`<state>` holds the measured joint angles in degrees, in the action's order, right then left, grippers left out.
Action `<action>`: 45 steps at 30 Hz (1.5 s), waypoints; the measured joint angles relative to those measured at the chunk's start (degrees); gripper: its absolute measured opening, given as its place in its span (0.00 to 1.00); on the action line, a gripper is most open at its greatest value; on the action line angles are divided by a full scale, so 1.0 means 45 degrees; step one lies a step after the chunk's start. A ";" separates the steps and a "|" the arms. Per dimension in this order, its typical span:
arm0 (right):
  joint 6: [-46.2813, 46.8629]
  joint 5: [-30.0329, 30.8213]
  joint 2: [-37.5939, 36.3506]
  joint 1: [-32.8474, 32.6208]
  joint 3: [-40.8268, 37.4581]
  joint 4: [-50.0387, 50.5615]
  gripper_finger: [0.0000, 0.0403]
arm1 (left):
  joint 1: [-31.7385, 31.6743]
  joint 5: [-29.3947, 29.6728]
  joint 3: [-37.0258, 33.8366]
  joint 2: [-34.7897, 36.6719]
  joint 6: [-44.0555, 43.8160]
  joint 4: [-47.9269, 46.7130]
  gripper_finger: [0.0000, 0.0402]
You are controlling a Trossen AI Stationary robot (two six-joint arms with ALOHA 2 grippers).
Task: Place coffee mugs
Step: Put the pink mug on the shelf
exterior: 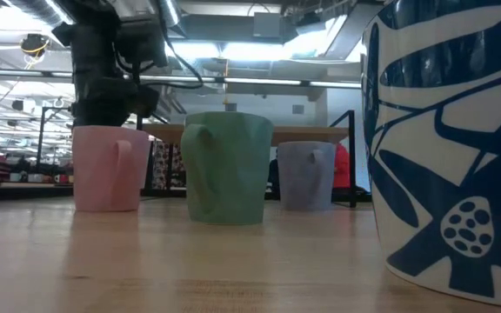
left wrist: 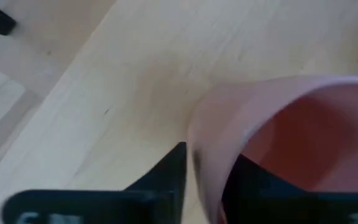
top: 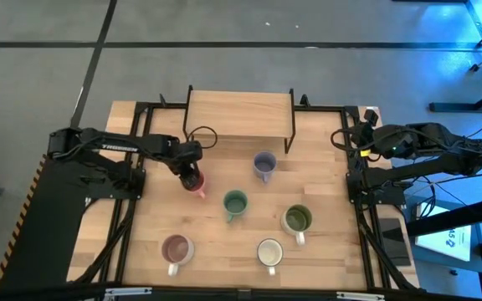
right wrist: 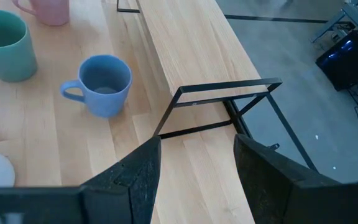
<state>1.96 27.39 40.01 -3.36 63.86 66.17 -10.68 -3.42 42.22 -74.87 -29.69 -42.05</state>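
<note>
Several coffee mugs stand upright on their bases on the wooden table. The pink mug is at the centre left, and my left gripper comes down on its rim, shut on its wall. To its right stand the lavender mug, the teal-green mug and the olive-green mug. Nearer the front edge are the white mug and the white mug with a mauve inside. My right gripper waits open, high at the table's right edge, with nothing between its fingers. My left gripper has the pink mug's wall at the rim between its fingers: one finger outside the mug and the other inside. The fingers come steeply from above. The mug stands upright with its base on the table.
A low wooden shelf on a black wire frame stands at the table's far side. In the low view a white mug with a blue pattern fills the right of the picture. Bare table lies between the mugs.
</note>
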 joint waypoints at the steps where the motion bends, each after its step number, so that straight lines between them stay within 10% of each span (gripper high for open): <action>1: -0.0002 0.0001 0.0000 0.0000 0.0000 0.0000 0.48 | 0.0000 -0.0012 0.0000 -0.0108 -0.0001 0.0011 0.13; 21: -0.0185 0.0108 0.0000 -0.0003 0.0000 0.0000 0.48 | 0.0190 -0.0137 0.0221 -0.0014 -0.2050 0.0070 0.03; 45: -0.0214 0.0113 0.0000 -0.0001 0.0000 0.0000 0.48 | 0.0482 0.1270 0.6602 0.0001 -0.2633 -0.4079 0.03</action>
<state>0.99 27.90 40.01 -3.37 63.86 66.17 -8.51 2.30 71.93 -74.87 -41.54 -60.40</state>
